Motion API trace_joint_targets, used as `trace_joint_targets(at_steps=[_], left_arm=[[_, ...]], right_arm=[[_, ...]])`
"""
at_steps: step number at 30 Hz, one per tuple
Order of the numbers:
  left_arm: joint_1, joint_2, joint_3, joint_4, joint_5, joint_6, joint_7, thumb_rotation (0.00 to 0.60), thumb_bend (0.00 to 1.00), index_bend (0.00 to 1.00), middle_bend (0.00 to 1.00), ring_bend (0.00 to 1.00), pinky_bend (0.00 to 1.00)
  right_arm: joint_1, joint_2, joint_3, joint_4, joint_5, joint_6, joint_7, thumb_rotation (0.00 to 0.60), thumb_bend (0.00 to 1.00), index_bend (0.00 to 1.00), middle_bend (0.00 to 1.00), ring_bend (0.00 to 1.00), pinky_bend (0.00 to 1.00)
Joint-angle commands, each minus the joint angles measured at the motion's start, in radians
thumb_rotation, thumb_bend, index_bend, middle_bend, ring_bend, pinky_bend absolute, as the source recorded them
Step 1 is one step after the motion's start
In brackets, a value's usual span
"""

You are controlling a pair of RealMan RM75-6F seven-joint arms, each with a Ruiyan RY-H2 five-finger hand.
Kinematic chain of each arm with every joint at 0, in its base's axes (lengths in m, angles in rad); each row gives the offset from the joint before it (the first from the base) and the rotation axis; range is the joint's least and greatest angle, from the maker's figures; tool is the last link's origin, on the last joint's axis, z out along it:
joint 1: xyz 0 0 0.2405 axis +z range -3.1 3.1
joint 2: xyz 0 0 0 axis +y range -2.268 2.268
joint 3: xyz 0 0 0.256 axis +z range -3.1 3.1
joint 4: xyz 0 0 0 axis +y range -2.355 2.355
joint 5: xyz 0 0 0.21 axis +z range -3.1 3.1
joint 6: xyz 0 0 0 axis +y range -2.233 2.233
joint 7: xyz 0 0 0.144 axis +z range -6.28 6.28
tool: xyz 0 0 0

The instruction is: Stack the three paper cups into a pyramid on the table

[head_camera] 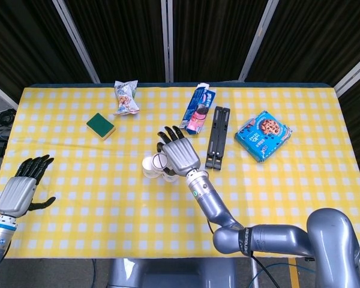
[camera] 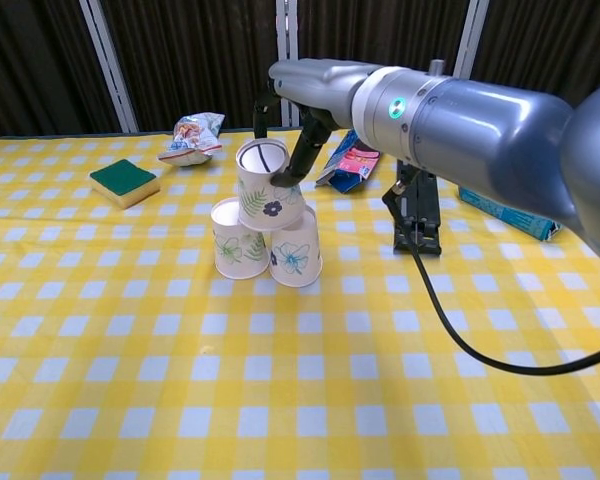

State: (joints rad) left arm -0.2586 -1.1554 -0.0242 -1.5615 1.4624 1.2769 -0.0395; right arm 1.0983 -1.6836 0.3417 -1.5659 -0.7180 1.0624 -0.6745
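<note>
Your right hand sits at about 1 o'clock of the top cup, fingers spread, one fingertip at its top edge; grip uncertain. That cup stands upside down, base up, on the two base cups mid-table. Your left hand lies open, well apart.

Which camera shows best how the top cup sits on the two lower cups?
The chest view: side-on, the top cup rests across the two lower cups, with the right hand at its top edge. The head view shows only cup tops, partly hidden by that hand.
</note>
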Motion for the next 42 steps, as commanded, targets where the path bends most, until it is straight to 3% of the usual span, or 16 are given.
trace_joint_targets(at_steps=[1,5,10,14,17,23,27,32,37,42], left_arm=[[0.001,0.001,0.002,-0.001,0.004,0.002,0.001,0.6,0.23,0.0,0.0,0.0,0.0],[0.002,0.0,0.002,-0.001,0.005,0.004,0.003,0.6,0.23,0.0,0.0,0.0,0.0],[0.003,-0.001,0.004,-0.003,0.009,0.009,0.009,0.6,0.23,0.0,0.0,0.0,0.0],[0.005,-0.003,0.006,-0.005,0.017,0.015,0.018,0.6,0.23,0.0,0.0,0.0,0.0],[0.008,-0.008,0.005,-0.005,0.019,0.023,0.022,0.6,0.23,0.0,0.0,0.0,0.0],[0.016,-0.016,0.007,-0.014,0.034,0.048,0.039,0.6,0.23,0.0,0.0,0.0,0.0],[0.026,-0.035,0.009,-0.011,0.06,0.084,0.049,0.6,0.23,0.0,0.0,0.0,0.0],[0.034,-0.054,0.025,0.009,0.094,0.104,0.048,0.6,0.23,0.0,0.0,0.0,0.0],[0.048,-0.079,0.034,0.024,0.102,0.121,0.083,0.6,0.23,0.0,0.0,0.0,0.0],[0.058,-0.099,0.031,0.034,0.101,0.137,0.115,0.6,0.23,0.0,0.0,0.0,0.0]], right_arm=[[0.008,-0.001,-0.011,-0.004,0.028,0.011,-0.033,0.6,0.15,0.39,0.06,0.0,0.02],[0.008,0.008,-0.012,-0.024,0.042,0.036,-0.059,0.6,0.15,0.22,0.0,0.0,0.0],[-0.008,0.065,0.0,-0.102,0.057,0.064,-0.071,0.6,0.15,0.19,0.0,0.0,0.0],[-0.055,0.142,-0.011,-0.18,0.007,0.12,-0.054,0.6,0.15,0.18,0.0,0.0,0.0],[-0.135,0.224,-0.058,-0.261,-0.091,0.172,0.001,0.6,0.15,0.18,0.0,0.0,0.0],[-0.356,0.365,-0.255,-0.325,-0.382,0.329,0.149,0.6,0.15,0.15,0.0,0.0,0.0],[-0.524,0.39,-0.391,-0.215,-0.551,0.446,0.324,0.6,0.15,0.1,0.0,0.0,0.0],[-0.677,0.361,-0.473,-0.014,-0.623,0.518,0.512,0.6,0.15,0.04,0.0,0.0,0.0],[-0.765,0.326,-0.485,0.122,-0.649,0.55,0.598,0.6,0.15,0.0,0.0,0.0,0.0],[-0.805,0.327,-0.471,0.177,-0.675,0.551,0.653,0.6,0.15,0.0,0.0,0.0,0.0]])
